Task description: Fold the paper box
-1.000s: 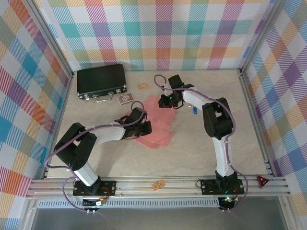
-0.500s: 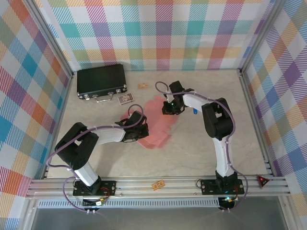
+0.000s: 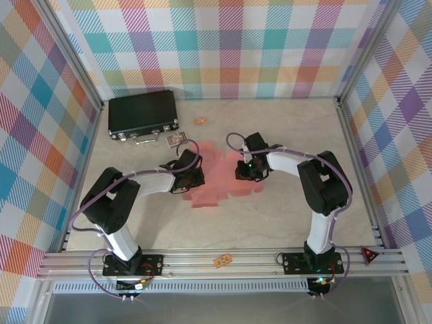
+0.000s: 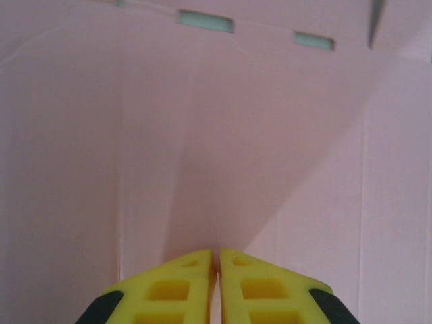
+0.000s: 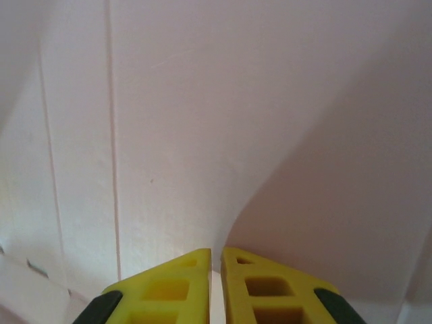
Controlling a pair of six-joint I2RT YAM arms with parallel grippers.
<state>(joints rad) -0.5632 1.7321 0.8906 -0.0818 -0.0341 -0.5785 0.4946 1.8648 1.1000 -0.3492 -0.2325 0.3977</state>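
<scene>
Paper box (image 3: 219, 177) — a salmon-pink sheet, mostly flat — lies on the counter (image 3: 270, 216), nearer than the black case (image 3: 142, 113) and to its right. Left gripper (image 3: 194, 179) and right gripper (image 3: 243, 171) are each at an opposite edge, likely to raise flaps. Its long axis seems parallel to the case's front.
</scene>
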